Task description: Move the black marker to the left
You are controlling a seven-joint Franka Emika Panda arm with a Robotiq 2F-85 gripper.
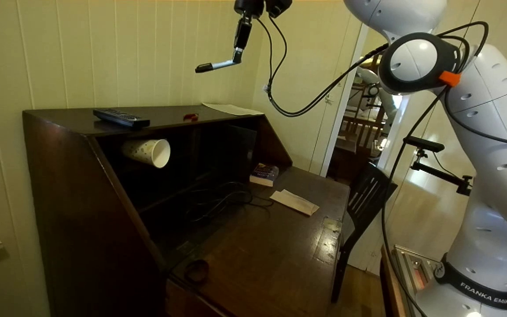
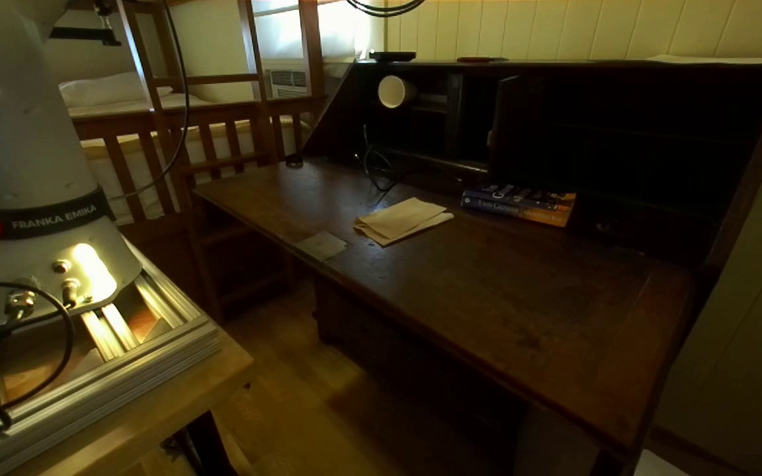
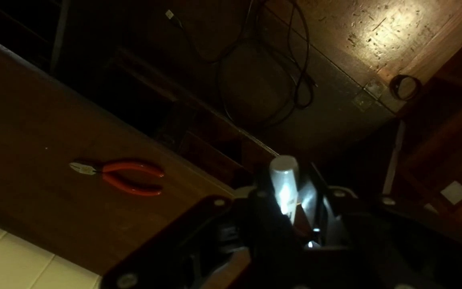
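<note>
The marker [image 1: 222, 65], with a light barrel and a black cap, is in the jaws of my gripper [image 1: 237, 56]. In an exterior view it is held high above the dark desk's top shelf [image 1: 161, 115], nearly level, with the black cap pointing away from the jaws. In the wrist view the pale end of the marker [image 3: 284, 176] shows between the fingers of my gripper [image 3: 293, 186]; its black cap is hidden there. The gripper is shut on the marker, which touches nothing else. In an exterior view the gripper and marker are out of view.
On the top shelf lie a black remote [image 1: 121, 118], red-handled pliers [image 3: 132, 164] and a paper sheet [image 1: 231, 108]. A white cup [image 1: 148, 152] lies sideways in an upper cubby. Below are cables [image 3: 295, 52], a book [image 1: 264, 174] and folded paper [image 1: 294, 201]. A wall stands behind.
</note>
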